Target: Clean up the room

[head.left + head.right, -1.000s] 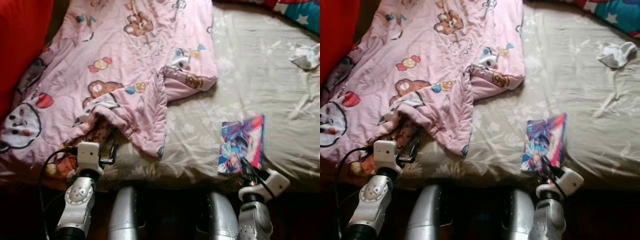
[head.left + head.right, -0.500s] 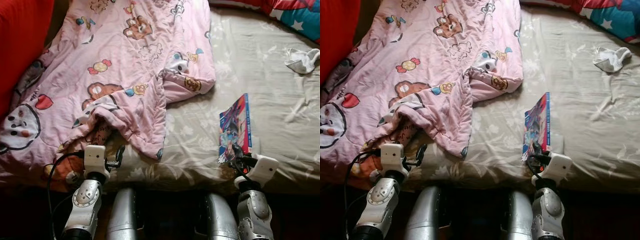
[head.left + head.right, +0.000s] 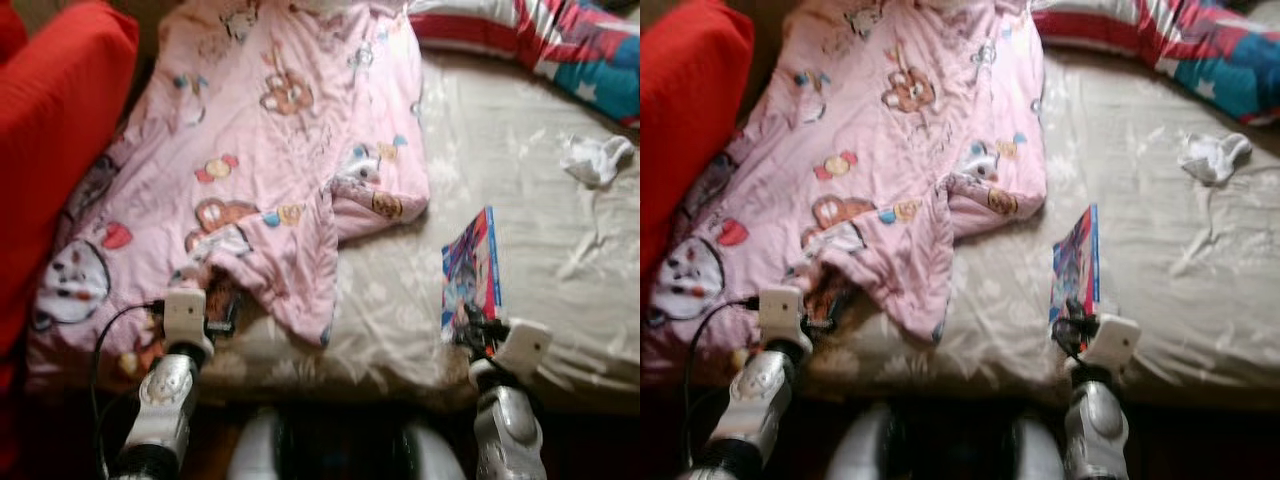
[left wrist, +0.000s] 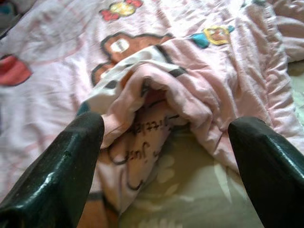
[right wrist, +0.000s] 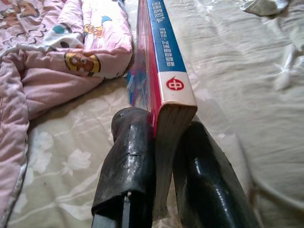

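Note:
A colourful book (image 3: 470,275) with a blue and white spine (image 5: 167,61) stands tilted up on its edge over the beige bed sheet (image 3: 520,200). My right gripper (image 3: 472,328) is shut on the book's near end, one finger (image 5: 128,156) against each cover. My left gripper (image 3: 222,312) is open at the near edge of the rumpled pink cartoon blanket (image 3: 270,150). Its two fingers (image 4: 57,175) stand wide apart with a fold of the blanket (image 4: 156,99) ahead of them, nothing held.
A red cushion (image 3: 60,130) lies on the left. A white sock (image 3: 595,160) sits on the sheet at the far right. A red, white and blue pillow (image 3: 560,45) lies along the back. The near bed edge is just before my arms.
The book has been lifted from lying flat to standing on its edge in my right gripper. The camera has tilted, showing more of the far bed. The left gripper stays at the blanket edge.

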Controlling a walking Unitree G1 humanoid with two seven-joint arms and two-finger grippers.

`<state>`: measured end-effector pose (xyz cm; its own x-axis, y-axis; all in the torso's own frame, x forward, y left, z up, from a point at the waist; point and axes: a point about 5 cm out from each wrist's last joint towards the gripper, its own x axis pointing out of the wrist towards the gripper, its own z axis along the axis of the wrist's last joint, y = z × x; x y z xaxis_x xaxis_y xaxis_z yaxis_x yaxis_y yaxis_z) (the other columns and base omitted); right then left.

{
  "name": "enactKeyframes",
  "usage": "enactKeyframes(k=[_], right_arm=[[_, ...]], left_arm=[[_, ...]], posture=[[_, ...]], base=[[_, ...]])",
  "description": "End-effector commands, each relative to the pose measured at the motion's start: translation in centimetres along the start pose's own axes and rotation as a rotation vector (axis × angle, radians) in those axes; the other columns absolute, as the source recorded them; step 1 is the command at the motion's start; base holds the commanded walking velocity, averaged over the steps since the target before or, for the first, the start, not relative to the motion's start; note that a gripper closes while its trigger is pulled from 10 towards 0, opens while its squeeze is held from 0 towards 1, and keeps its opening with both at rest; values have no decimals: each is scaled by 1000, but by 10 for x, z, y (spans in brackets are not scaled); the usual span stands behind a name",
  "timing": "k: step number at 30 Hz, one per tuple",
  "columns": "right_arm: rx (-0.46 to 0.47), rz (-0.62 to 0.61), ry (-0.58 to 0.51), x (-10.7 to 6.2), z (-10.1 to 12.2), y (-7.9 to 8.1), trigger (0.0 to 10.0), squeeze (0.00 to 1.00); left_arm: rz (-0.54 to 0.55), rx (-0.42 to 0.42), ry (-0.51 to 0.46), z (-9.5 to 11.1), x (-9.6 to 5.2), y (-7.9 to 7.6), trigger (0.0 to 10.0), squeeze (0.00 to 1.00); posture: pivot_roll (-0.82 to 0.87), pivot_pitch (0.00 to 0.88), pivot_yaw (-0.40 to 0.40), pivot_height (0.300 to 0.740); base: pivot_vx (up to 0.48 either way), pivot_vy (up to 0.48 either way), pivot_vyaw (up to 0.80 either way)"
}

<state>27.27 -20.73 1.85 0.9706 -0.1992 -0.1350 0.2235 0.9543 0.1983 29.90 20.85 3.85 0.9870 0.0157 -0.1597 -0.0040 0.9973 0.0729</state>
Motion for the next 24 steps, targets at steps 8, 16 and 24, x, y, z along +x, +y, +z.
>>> enactKeyframes(k=[8, 16, 24], right_arm=[[10, 1, 28, 10, 2, 0, 10000, 0], [8, 14, 69, 7, -8, 4, 10000, 0], [14, -19, 114, -2, -20, 2, 10000, 0]], left_arm=[[59, -89, 313, -50, -18, 17, 10000, 0], [107, -54, 507, -88, -49, 23, 10000, 0], [100, -44, 525, -94, -56, 23, 10000, 0]], posture=[[139, 53, -10, 740], [147, 71, -14, 740], [145, 99, -3, 740]], base=[[0, 0, 0], [0, 0, 0], [0, -120, 0]])
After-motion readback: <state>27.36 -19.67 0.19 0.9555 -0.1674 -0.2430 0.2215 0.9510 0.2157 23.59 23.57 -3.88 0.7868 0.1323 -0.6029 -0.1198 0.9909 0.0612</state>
